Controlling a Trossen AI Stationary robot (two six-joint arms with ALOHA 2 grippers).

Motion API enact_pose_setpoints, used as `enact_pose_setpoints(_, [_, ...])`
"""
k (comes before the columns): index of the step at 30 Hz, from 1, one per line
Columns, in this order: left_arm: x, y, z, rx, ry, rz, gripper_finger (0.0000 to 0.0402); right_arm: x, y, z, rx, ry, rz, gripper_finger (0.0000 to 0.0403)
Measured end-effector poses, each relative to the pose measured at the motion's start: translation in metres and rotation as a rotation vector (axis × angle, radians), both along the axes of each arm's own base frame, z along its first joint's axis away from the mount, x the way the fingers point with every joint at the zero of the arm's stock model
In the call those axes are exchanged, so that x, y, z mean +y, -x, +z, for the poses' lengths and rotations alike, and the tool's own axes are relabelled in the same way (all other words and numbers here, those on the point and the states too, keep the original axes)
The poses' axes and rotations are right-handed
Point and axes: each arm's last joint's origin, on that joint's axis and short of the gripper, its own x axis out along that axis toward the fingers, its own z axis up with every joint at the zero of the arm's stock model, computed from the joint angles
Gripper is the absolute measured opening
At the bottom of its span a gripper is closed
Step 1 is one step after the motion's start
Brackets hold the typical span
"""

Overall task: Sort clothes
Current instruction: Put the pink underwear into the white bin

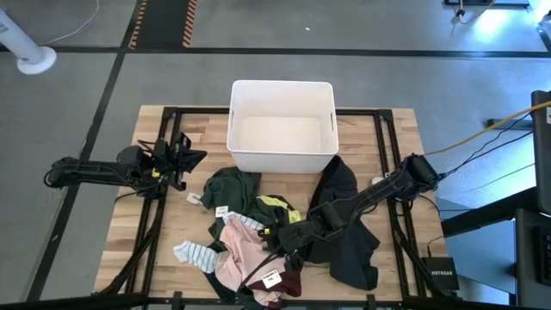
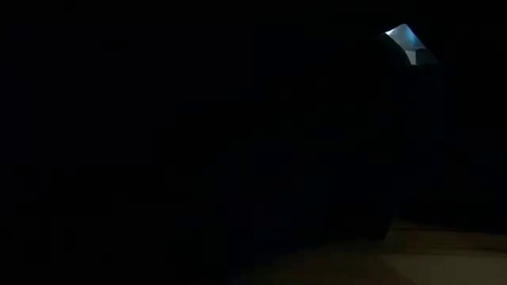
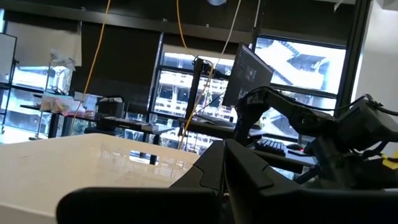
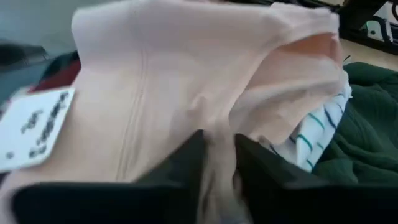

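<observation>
Reached down into the pile of clothes (image 1: 258,237) at the near middle of the wooden desk (image 1: 164,250), just in front of the white bin (image 1: 281,126). Right fingers (image 4: 217,163) pinched in on a fold of the pink garment (image 4: 168,81), with a paper tag (image 4: 34,127) close by and a striped sock (image 4: 314,134) and dark green cloth (image 4: 367,134) beside it. Left fingers (image 1: 191,158) shut, holding nothing, up at the far left of the desk by the bin.
</observation>
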Motion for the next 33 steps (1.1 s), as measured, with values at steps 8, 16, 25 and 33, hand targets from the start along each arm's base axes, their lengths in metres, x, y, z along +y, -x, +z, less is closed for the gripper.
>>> enact_pose_setpoints(8, [0.0, 0.0, 0.0, -0.002, 0.0, 0.0, 0.0008, -0.004, 0.006, 0.023, -0.01, 0.073, -0.012, 0.0024])
enact_pose_setpoints(16, [0.0, 0.0, 0.0, -0.003, 0.006, -0.002, 0.0008, -0.016, 0.021, 0.086, -0.079, 0.146, -0.068, 0.0012])
enact_pose_setpoints(25, [0.0, -0.001, -0.001, 0.008, 0.037, -0.013, 0.0008, -0.074, 0.057, 0.168, -0.249, 0.174, -0.259, 0.0005])
enact_pose_setpoints(33, [0.0, -0.001, -0.001, 0.008, 0.033, -0.012, 0.0008, -0.152, 0.085, 0.208, -0.357, 0.187, -0.486, 0.0005])
